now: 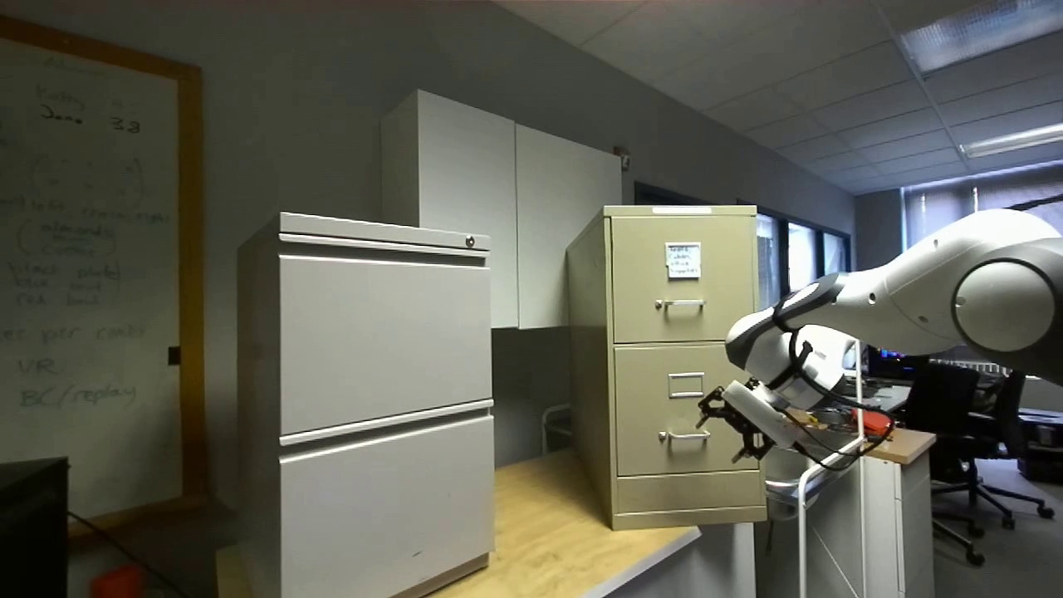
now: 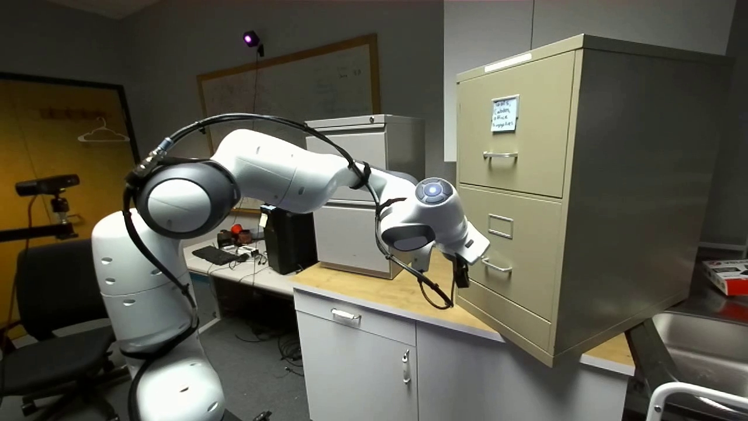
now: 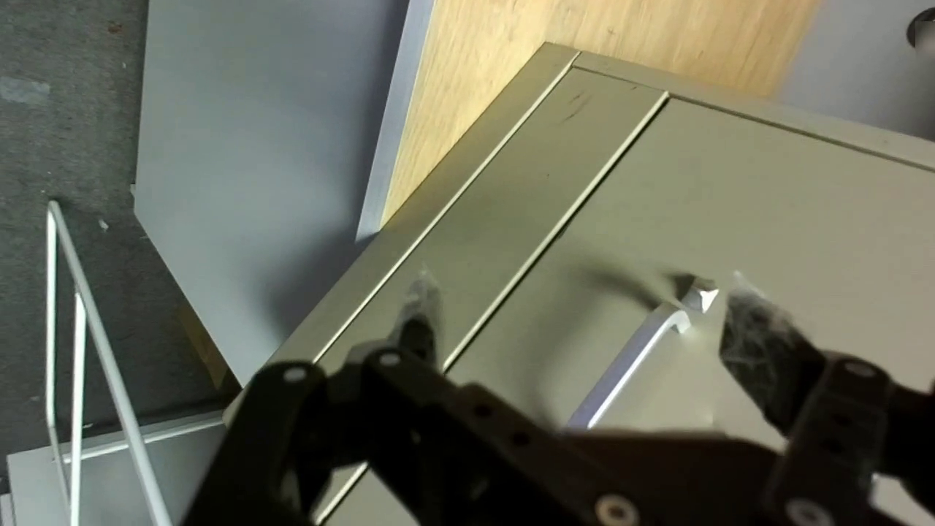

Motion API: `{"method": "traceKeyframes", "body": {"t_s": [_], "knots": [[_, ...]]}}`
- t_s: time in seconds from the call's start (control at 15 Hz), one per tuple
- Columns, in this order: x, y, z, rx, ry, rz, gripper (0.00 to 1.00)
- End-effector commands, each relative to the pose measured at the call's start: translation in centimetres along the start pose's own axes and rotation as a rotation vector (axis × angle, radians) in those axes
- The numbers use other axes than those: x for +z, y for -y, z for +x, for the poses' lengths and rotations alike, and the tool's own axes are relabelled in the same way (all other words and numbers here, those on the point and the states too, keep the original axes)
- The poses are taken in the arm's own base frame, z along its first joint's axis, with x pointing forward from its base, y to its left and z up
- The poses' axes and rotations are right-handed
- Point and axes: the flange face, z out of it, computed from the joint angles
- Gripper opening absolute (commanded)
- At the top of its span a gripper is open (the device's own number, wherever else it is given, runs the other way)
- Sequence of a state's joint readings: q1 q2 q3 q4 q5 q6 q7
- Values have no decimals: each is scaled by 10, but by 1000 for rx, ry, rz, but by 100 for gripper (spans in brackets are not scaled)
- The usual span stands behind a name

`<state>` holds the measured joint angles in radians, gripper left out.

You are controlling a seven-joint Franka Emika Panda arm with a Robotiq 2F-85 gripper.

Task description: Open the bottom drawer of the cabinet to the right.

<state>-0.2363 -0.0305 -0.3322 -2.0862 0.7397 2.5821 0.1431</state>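
The beige filing cabinet [image 1: 588,374] stands upright on a counter and also shows in an exterior view [image 2: 637,193]. Its bottom drawer [image 1: 644,399] is closed, its front flush with the cabinet in both exterior views [image 2: 534,257]. The drawer's silver handle [image 1: 688,436] also shows in an exterior view [image 2: 497,266] and the wrist view [image 3: 628,361], where its lower end is hidden by the gripper. My gripper [image 1: 718,441] is open and empty in front of the drawer. In the wrist view the handle lies between the spread fingertips [image 3: 581,277], apparently untouched.
The labelled upper drawer [image 1: 639,286] is closed. A light grey two-drawer cabinet [image 1: 382,349] stands beside it on the wooden counter [image 1: 540,515]. A sink [image 2: 695,339] and a white metal rail [image 2: 701,390] are on the other side; the rail also shows in the wrist view [image 3: 102,329].
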Motion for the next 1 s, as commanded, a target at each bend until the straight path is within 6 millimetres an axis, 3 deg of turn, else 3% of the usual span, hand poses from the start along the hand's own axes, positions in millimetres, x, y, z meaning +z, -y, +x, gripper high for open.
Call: {"method": "traceKeyframes", "body": {"t_s": [0.0,0.4,0.93], "knots": [[12,-21,7,37,-21,-11,100],[19,-39,31,121,-30,-2,100],[-18,-3,73,92,-118,42,100]]}}
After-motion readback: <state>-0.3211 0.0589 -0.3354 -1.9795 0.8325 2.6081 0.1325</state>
